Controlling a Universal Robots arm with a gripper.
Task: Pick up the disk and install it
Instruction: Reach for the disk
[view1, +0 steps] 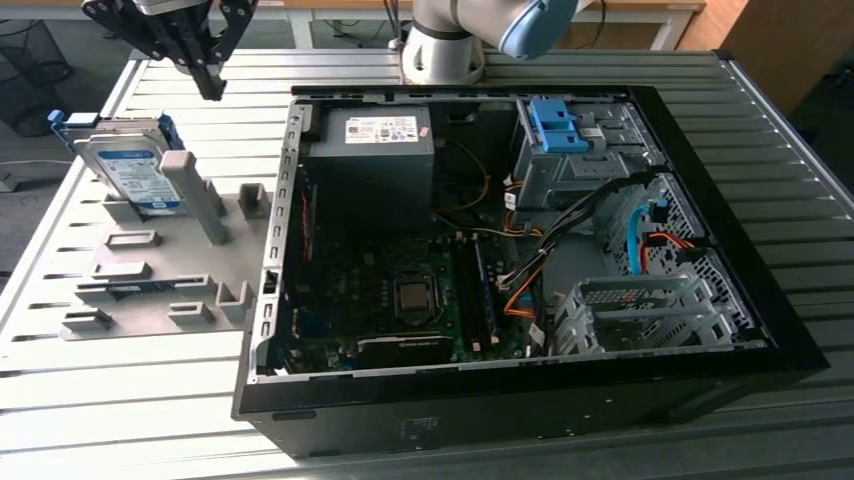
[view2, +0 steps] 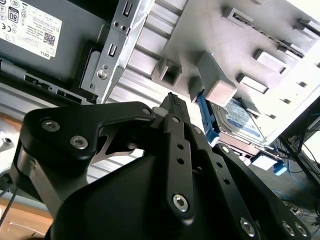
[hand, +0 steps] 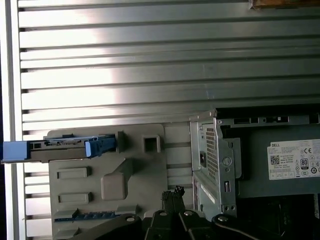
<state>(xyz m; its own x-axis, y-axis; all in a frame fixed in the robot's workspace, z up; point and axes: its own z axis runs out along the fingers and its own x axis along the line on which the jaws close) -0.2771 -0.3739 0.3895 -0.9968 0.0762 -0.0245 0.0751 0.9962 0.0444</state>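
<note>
Hanging over the ribbed aluminium tabletop (view1: 134, 400), the black two-finger gripper (view1: 210, 90) has its tips pressed together w/ nothing held. It's near the disk but not touching it. The flat silver-grey hard disk (view1: 131, 165), w/ white-and-blue label and blue plastic rails, stands on edge in a slot of the grey plastic fixture plate (view1: 160, 265), by the tabletop's edge at the exterior view's left. In the first wrist view the disk (hand: 65, 149) shows edge-on, and the gripper (hand: 173, 191) sits btwn it and the open black PC case (view1: 534, 410). Inside the case are a dark box w/ white sticker (view1: 374, 165) and a light-blue plastic bracket (view1: 554, 125).
</note>
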